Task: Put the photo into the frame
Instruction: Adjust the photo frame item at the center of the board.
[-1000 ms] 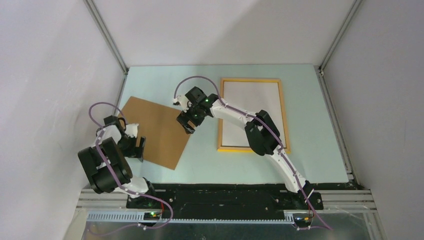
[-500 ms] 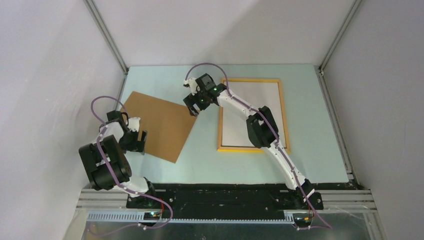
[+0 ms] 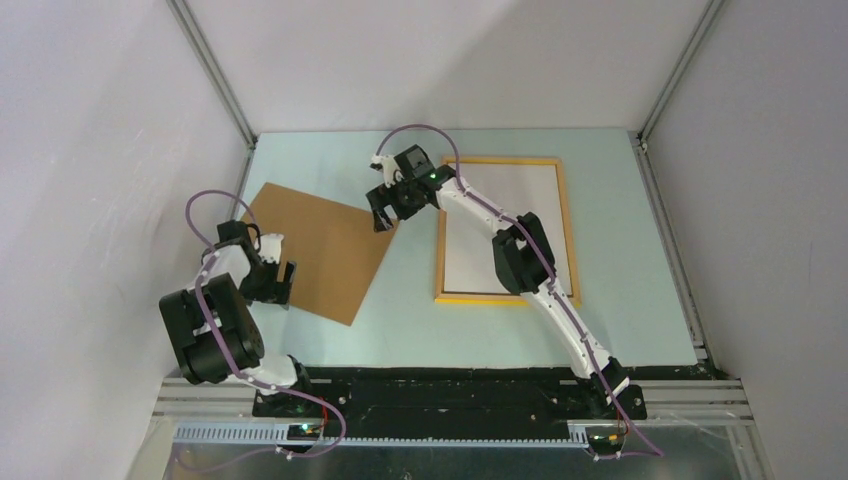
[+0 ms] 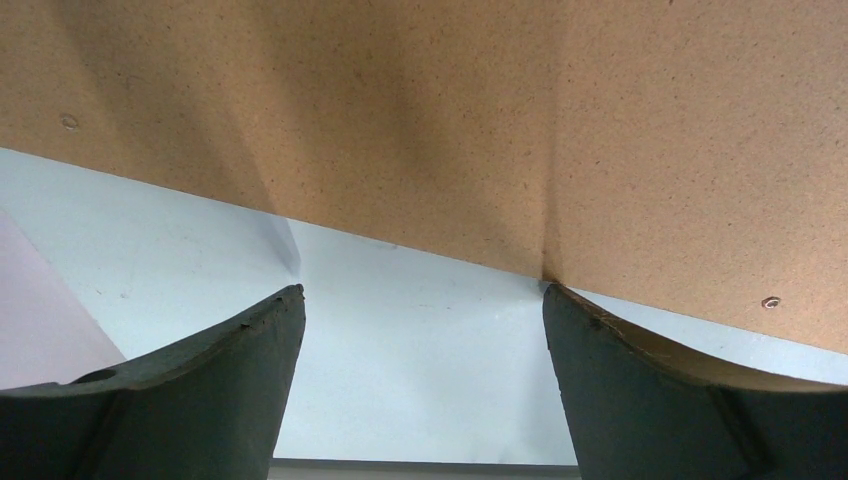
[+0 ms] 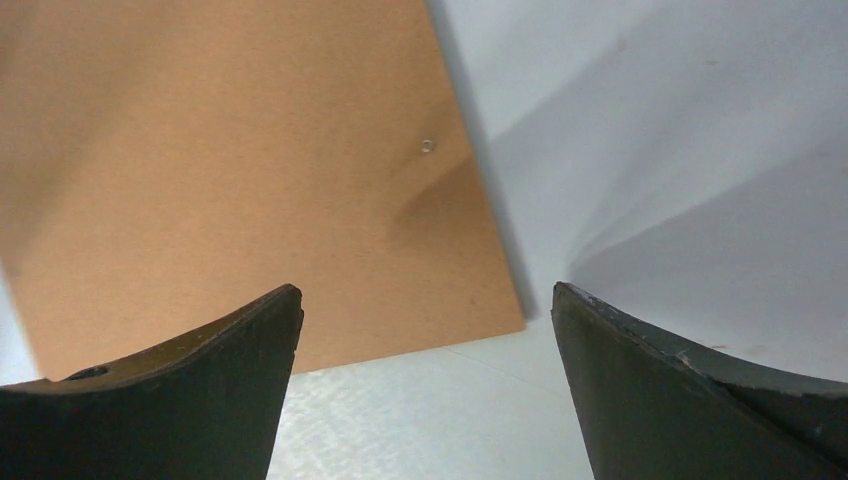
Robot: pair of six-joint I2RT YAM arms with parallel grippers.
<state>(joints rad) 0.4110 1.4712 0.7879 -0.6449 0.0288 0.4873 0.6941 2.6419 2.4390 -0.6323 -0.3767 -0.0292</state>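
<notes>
The frame (image 3: 500, 160), with thin yellow-orange edges, lies flat at the right of the table. A white surface (image 3: 505, 225) fills it, and I cannot tell whether that is the photo; no dark print shows. A plain brown backing board (image 3: 315, 250) lies at an angle on the left. My right gripper (image 3: 385, 212) hangs open over the board's far right corner; the board (image 5: 230, 180) shows beyond the right gripper (image 5: 425, 290), whose fingers hold nothing. My left gripper (image 3: 283, 285) stands open at the board's near left edge, where the board (image 4: 450, 120) shows ahead of the left gripper (image 4: 420, 300).
The pale blue table (image 3: 420, 330) is boxed in by white walls at the left, right and back. The right arm's elbow (image 3: 515, 262) hangs over the frame. The black base rail (image 3: 450, 395) runs along the near edge.
My right gripper has moved from over the board's right side toward its far right corner and opened a little wider. The left gripper has barely shifted.
</notes>
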